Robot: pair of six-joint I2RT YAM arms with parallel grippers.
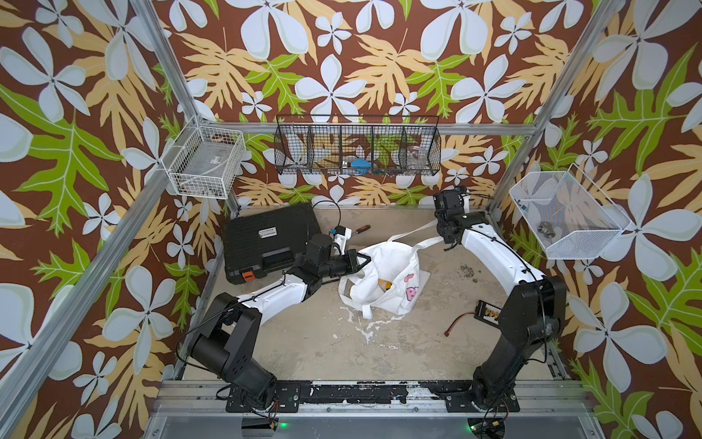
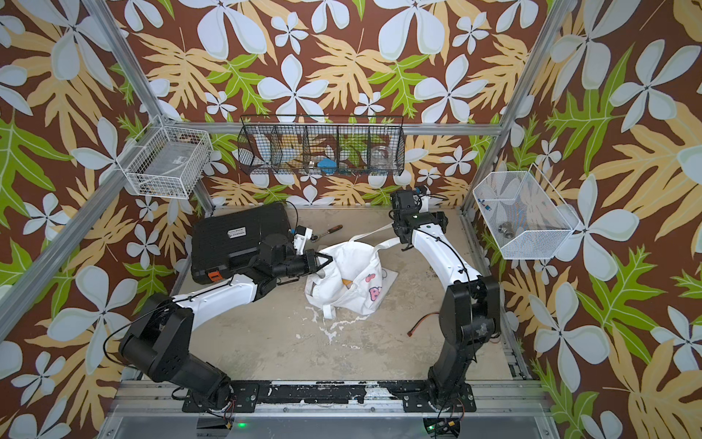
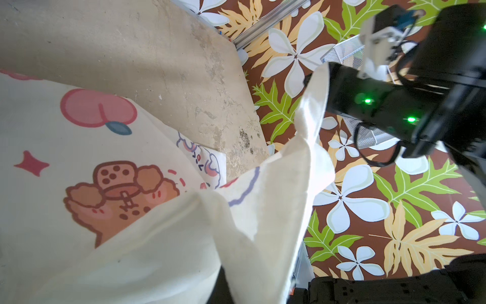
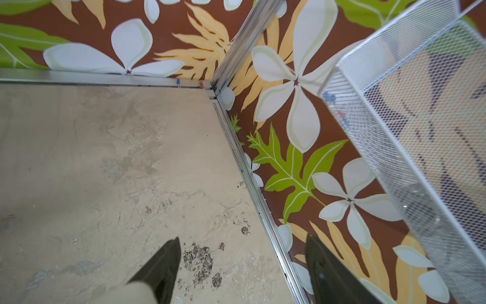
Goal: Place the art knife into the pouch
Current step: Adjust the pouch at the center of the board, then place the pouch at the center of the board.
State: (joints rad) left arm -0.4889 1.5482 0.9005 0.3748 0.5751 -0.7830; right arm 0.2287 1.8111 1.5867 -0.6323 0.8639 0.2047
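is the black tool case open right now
No, the black tool case lies shut, its ribbed lid flat down on the base.

Folds of the white printed cloth pouch hide the tips of the left gripper entirely in the left wrist view. Inside the pouch's mouth, a yellow-and-dark object is too small to identify. In the right wrist view, the picture's edge cuts off the black fingers of the right gripper, and a blurred pale strap lies against one.
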